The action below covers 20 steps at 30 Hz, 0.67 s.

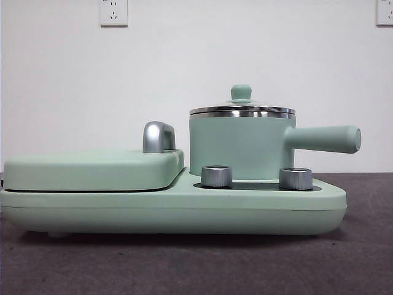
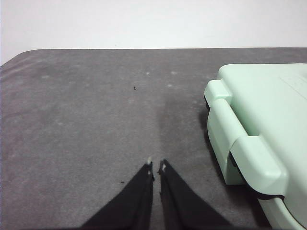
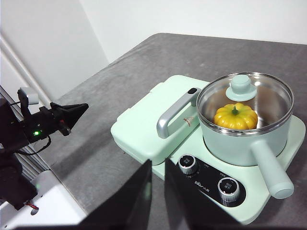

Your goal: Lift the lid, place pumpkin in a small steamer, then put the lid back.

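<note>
Front view: one small steamer (image 1: 242, 146) wearing one lid (image 1: 242, 109), behind two knobs (image 1: 217, 176). Left wrist view: left claw (image 2: 156, 166) nearly closed, empty, above the table (image 2: 86, 120). Right wrist view: one pumpkin (image 3: 235, 116) inside the steamer, under the glass lid; right claw (image 3: 158, 165) narrowly parted, empty.

A plain white wall (image 1: 196, 61) closes the scene behind the table, with a white power socket (image 1: 113, 12) set high on it and the edge of a second socket (image 1: 385, 12) at the far upper corner. The table top (image 1: 184, 264) is covered in a dark grey, slightly mottled mat — its surface (image 2: 86, 120) shows faint pale scuffs and specks. The light is even and soft, casting only weak shadows.
</note>
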{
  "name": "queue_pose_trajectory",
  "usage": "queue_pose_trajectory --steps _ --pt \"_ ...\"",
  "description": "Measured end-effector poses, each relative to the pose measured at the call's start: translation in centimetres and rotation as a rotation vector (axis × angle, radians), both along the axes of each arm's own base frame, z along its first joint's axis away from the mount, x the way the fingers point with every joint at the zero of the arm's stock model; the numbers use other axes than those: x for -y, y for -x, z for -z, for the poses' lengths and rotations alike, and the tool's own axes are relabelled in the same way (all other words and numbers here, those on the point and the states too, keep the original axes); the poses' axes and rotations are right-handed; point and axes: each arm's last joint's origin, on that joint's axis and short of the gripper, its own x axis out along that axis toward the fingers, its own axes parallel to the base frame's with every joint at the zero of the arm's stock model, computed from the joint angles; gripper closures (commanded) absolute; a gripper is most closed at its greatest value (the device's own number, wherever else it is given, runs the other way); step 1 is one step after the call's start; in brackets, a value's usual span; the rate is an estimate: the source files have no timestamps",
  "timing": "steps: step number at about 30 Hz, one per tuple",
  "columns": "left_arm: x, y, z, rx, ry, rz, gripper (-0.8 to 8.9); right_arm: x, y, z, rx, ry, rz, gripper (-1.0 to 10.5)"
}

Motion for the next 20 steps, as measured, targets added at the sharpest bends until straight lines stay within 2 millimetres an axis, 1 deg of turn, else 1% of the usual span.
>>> queue_pose_trajectory --steps 5,7,10,12,14,16,18,20 --pt "0.0 0.0 0.0 0.000 0.000 0.000 7.86 0.0 0.0 0.0 0.004 -0.002 0.000 9.1" --pt "0.0 0.0 0.0 0.000 0.000 0.000 7.86 0.0 -0.2 0.1 0.041 -0.024 0.009 9.1" --pt "0.0 0.0 0.0 0.000 0.000 0.000 7.86 -0.2 -1.3 1.3 0.120 -0.075 0.039 9.1" --pt "0.0 0.0 0.0 0.000 0.000 0.000 7.86 -0.2 -2.5 2.7 0.204 -0.101 0.065 9.1" --pt "0.0 0.0 0.0 0.000 0.000 0.000 7.86 0.0 -3.6 4.9 0.299 -0.113 0.129 9.1" --pt "0.0 0.0 0.0 0.000 0.000 0.000 7.86 0.5 -4.2 7.0 0.370 -0.118 0.194 9.1" --pt "0.0 0.0 0.0 0.000 0.000 0.000 7.86 0.9 -4.6 9.2 0.407 -0.115 0.250 9.1" --pt "0.0 0.0 0.0 0.000 0.000 0.000 7.86 1.3 -4.6 11.5 0.394 -0.100 0.291 9.1"
